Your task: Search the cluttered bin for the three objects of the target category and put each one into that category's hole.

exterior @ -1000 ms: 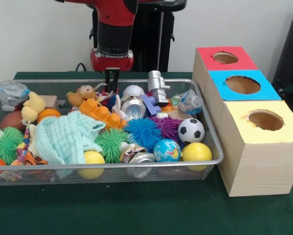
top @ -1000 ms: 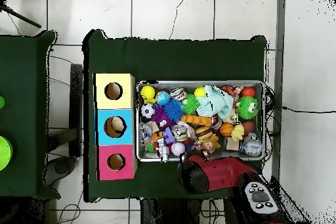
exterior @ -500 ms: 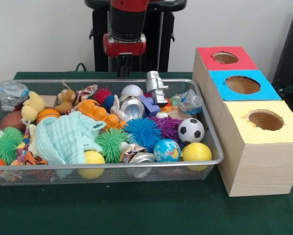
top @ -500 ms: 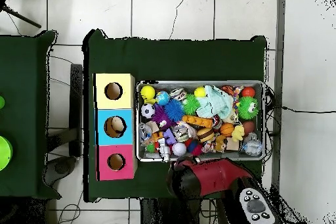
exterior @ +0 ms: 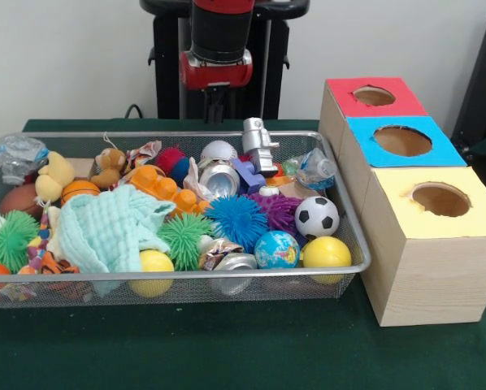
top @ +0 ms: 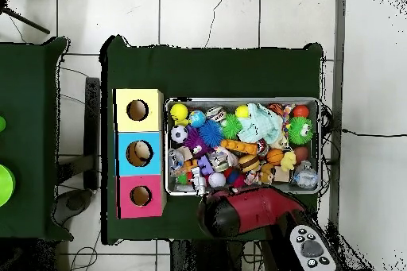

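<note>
The robot's hand (exterior: 216, 110) hung above the rear rim of the silver wire-mesh bin (exterior: 350, 244), clear of the contents; its fingers were together. The bin rested on the green cloth surface (exterior: 227, 349), filled with mixed toys. Just beside it stood the wooden three-hole box (exterior: 422, 268) with red, blue and yellow tops.

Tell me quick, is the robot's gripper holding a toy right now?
Gripper: raised above the far edge of the bin, no toy seen in it; it is closed.
</note>
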You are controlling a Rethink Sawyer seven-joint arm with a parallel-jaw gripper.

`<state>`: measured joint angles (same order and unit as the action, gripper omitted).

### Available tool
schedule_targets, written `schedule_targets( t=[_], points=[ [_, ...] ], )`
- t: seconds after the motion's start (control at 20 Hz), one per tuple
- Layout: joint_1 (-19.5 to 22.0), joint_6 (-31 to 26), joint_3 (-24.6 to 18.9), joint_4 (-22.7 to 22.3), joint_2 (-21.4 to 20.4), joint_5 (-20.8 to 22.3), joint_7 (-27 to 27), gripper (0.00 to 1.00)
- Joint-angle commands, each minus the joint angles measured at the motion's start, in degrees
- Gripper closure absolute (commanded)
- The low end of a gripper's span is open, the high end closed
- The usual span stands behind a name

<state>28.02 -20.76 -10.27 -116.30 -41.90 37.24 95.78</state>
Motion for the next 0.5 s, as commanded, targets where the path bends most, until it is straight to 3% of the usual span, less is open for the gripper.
schedule_targets(
  t=[0.05,0.5],
  points=[
    [3.7,-2.4,-6.5,4.2,4.7,2.6,-5.6,1.00],
    [10.5,-8.2,-10.4,8.2,5.5,4.5,-13.4,1.00]
  ],
)
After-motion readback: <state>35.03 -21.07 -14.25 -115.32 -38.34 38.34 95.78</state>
